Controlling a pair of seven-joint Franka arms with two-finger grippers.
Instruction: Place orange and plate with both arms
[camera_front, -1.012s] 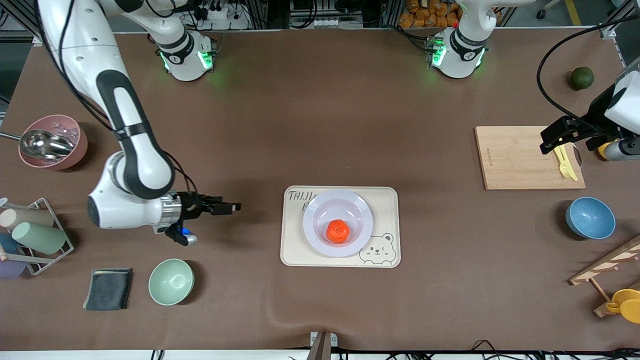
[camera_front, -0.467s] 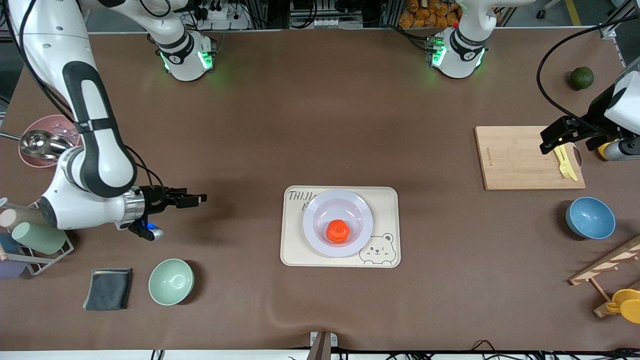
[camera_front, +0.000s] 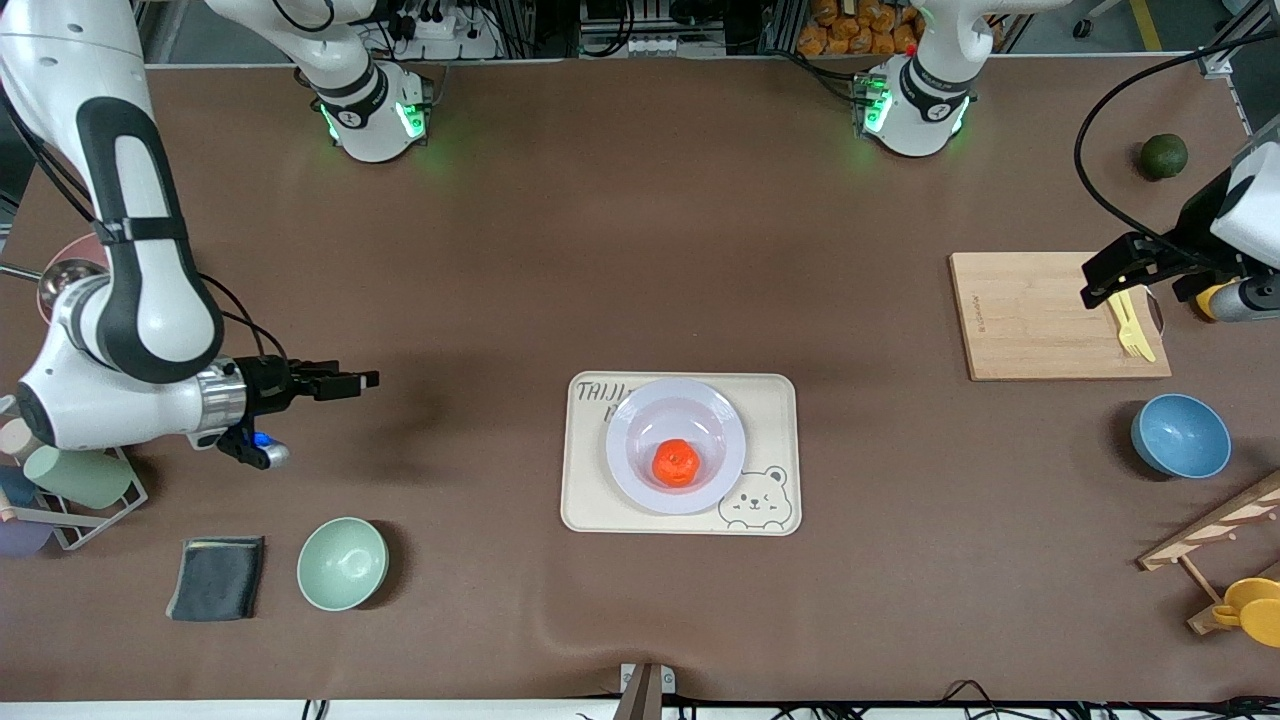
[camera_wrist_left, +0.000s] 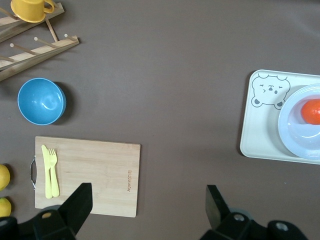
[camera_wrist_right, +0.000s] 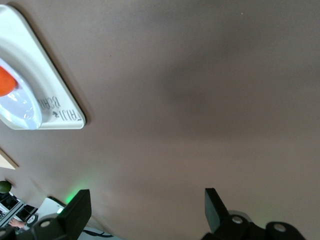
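On the bear tray, the orange rests in the plate, delivered; left end effector at three o'clock and right end effector at nine o'clock hang wide, empty.

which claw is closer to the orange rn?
Right. The right claw, open, hangs over bare table toward the right arm's end, short of the tray with the orange. The left claw, open, is over the cutting board, farther off.

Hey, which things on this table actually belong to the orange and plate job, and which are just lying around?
Part of the job:
- orange, resting in the plate
- plate, on the bear tray
- left gripper, open over the cutting board
- right gripper, open over bare table

Just lying about:
- blue bowl
- green bowl
- dark cloth
- yellow fork
- dark green fruit
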